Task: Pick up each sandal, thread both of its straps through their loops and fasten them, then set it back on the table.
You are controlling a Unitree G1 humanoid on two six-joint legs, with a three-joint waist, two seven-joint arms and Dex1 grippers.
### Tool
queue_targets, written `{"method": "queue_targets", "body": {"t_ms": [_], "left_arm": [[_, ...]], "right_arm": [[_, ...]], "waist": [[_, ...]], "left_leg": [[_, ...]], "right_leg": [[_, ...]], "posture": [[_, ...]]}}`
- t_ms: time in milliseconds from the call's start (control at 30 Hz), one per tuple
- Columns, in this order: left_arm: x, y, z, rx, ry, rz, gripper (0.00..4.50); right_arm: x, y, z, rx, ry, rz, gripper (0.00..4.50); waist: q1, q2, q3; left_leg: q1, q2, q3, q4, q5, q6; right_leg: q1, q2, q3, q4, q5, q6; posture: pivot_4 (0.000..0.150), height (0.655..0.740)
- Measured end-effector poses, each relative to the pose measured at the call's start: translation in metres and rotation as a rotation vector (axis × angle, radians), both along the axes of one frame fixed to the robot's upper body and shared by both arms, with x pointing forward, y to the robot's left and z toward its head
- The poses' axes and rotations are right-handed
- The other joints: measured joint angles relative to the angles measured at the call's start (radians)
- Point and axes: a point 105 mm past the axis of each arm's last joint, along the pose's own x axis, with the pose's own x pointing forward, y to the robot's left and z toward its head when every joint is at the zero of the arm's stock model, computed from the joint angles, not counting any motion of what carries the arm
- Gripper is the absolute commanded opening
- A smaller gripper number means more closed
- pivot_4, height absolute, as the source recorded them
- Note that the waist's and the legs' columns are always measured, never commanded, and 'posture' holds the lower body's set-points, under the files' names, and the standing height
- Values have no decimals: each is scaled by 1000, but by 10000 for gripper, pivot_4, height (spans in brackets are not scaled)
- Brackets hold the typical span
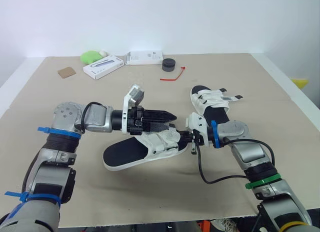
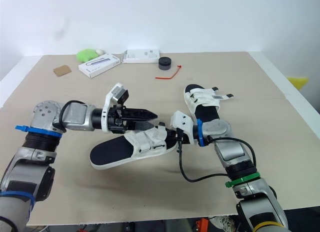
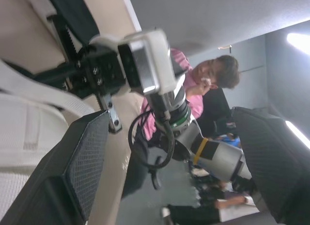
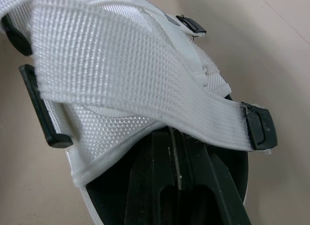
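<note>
Looks like strap-threading on the centre-frame sandal [image 1: 125,153]: right gripper [image 4: 173,137] pinched closed under its strap [image 4: 145,89], left gripper [image 1: 170,114] wide apart, empty. Next, probably grab the strap end.

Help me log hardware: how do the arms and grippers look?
Left arm: silver-grey, blue cable ties, black ribbed sleeve. Right arm: silver-grey, blue, green and yellow bands, looping black cable. Left gripper and right gripper: black, white wrist housings.
</note>
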Motion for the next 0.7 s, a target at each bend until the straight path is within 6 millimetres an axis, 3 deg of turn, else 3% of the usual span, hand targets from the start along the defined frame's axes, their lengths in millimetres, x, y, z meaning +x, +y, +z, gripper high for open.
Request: {"method": "queue_targets", "body": {"t_ms": [233, 533, 700], "left_arm": [[5, -1, -17, 95, 54, 20, 41418], [12, -20, -18, 117, 90, 16, 41418], [15, -20, -22, 137, 117, 29, 41418]], "right_arm": [[0, 0, 0, 0, 0, -3, 0], [0, 0, 0, 1, -1, -3, 0], [0, 0, -1, 2, -1, -5, 0]], "waist": [[0, 0, 0], [0, 0, 0], [0, 0, 0]], "left_leg": [[0, -1, 0, 0, 0, -1], [0, -1, 0, 0, 1, -1], [0, -2, 0, 0, 1, -1]], "right_leg": [[0, -1, 0, 0, 0, 0], [0, -1, 0, 0, 0, 0], [0, -1, 0, 0, 0, 0]], "posture": [[1500, 7400], [1500, 7400], [1500, 7400]]}}
